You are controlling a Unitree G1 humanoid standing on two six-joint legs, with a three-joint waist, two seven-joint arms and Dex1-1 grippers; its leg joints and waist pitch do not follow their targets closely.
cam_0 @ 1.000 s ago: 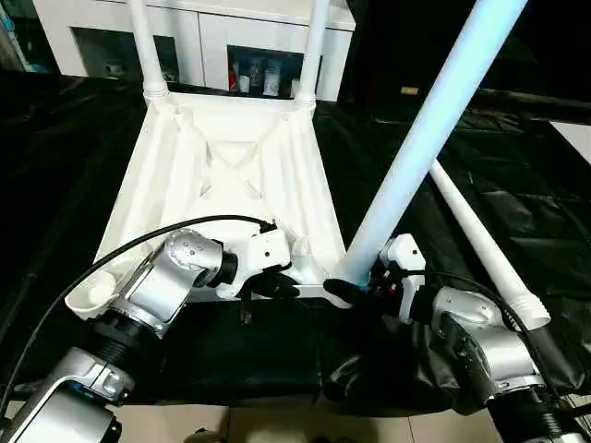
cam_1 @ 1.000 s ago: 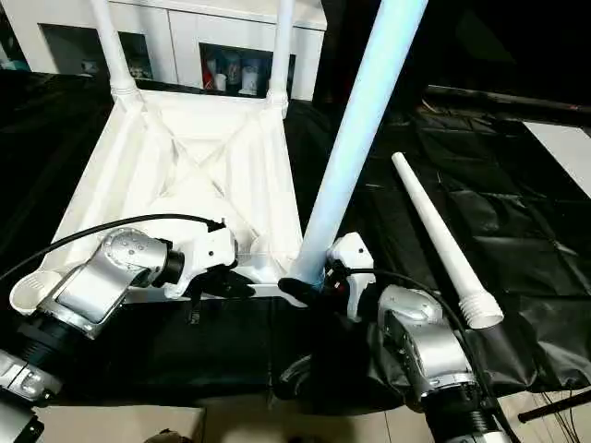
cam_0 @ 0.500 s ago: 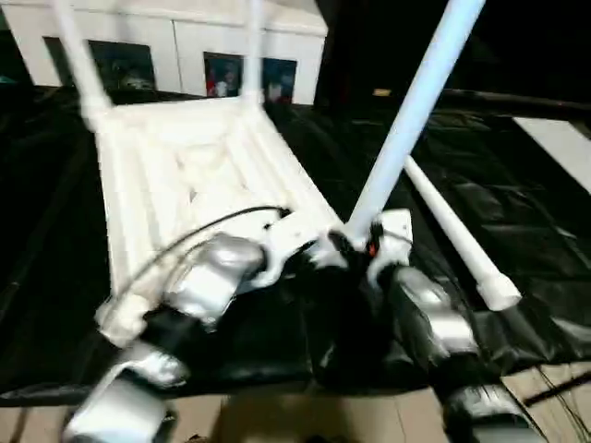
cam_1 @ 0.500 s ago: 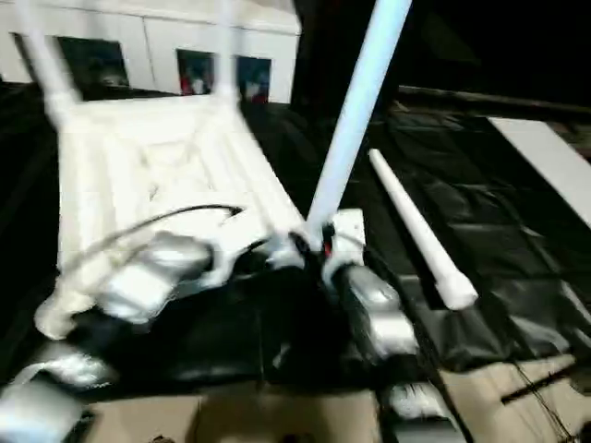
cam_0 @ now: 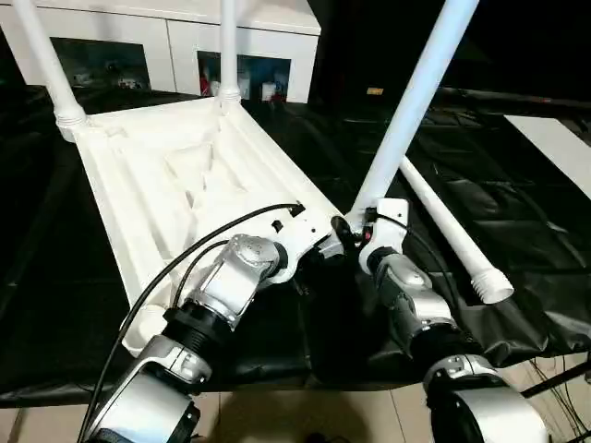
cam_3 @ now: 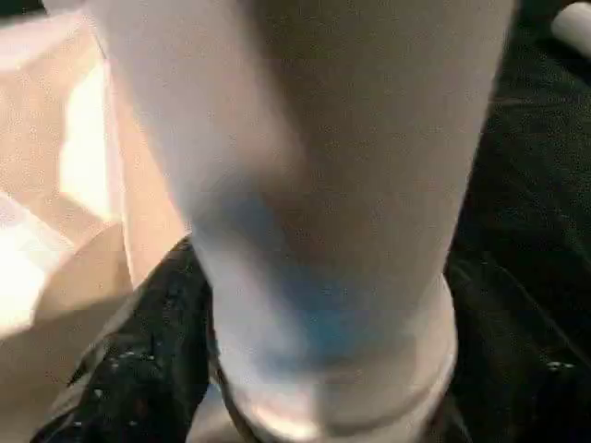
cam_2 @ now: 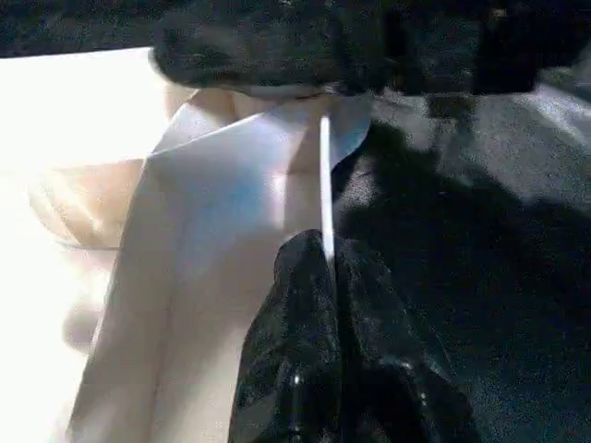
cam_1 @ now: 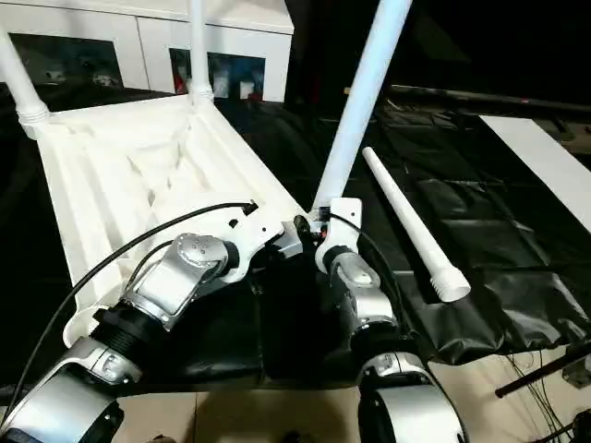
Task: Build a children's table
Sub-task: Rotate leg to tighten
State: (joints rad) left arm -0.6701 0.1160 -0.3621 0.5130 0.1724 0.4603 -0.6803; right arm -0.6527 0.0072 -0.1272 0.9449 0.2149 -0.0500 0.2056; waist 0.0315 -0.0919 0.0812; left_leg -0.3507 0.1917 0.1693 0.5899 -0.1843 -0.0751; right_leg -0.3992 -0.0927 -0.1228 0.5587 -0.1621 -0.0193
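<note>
The children's table top (cam_0: pixel 185 175) lies upside down on a black sheet, ribbed underside up. Two white legs (cam_0: pixel 227 46) (cam_0: pixel 42 55) stand in its far corner sockets. A third leg (cam_0: pixel 416 92) rises tilted from the near right corner. My right gripper (cam_0: pixel 351 229) is shut round its thick base (cam_3: pixel 323 277), with a black finger (cam_3: pixel 138 369) against it. Just left of it, my left gripper (cam_0: pixel 319 251) is shut on the thin white rim (cam_2: pixel 325 185) of the top. A fourth leg (cam_0: pixel 443 231) lies loose on the sheet to the right.
A white cabinet (cam_0: pixel 249 37) with glass doors stands behind the table top. The crinkled black sheet (cam_0: pixel 526 221) covers the work table. A pale strip (cam_0: pixel 563 138) shows at the far right. A black cable (cam_0: pixel 185 258) loops over my left forearm.
The head camera has swung, so the whole picture has shifted. The tilted leg stays at the near right corner in my right gripper, and my left gripper keeps its pinch on the rim.
</note>
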